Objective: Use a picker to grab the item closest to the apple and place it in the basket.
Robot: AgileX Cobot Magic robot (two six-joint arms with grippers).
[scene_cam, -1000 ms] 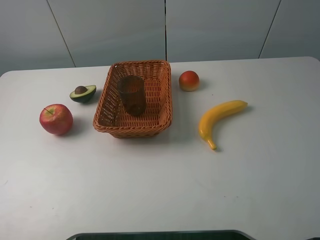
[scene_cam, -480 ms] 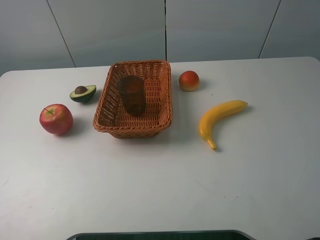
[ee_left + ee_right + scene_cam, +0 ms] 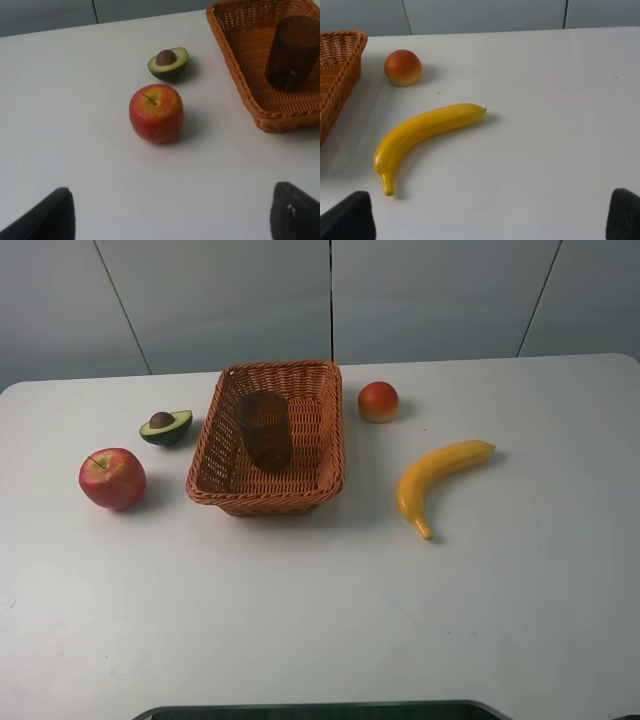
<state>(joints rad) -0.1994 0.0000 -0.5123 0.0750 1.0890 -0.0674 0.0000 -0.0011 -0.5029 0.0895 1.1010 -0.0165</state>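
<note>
A red apple [image 3: 112, 478] [image 3: 156, 113] sits at the table's left. Just behind it lies a halved avocado [image 3: 166, 426] [image 3: 168, 63], cut face up with its brown pit showing. The wicker basket [image 3: 330, 455] [image 3: 243, 95] stands at centre and holds a dark brown cup [image 3: 265, 430] [image 3: 291, 52]. Neither arm shows in the high view. My left gripper [image 3: 172, 212] hangs open above the table in front of the apple, black fingertips [image 3: 47, 217] far apart. My right gripper [image 3: 490, 215] is open too, short of the banana [image 3: 422, 132].
A yellow banana [image 3: 437, 478] lies right of the basket. A small orange-red fruit [image 3: 378, 401] [image 3: 403, 67] rests behind it near the basket's far right corner. A dark edge [image 3: 320, 710] borders the table's front.
</note>
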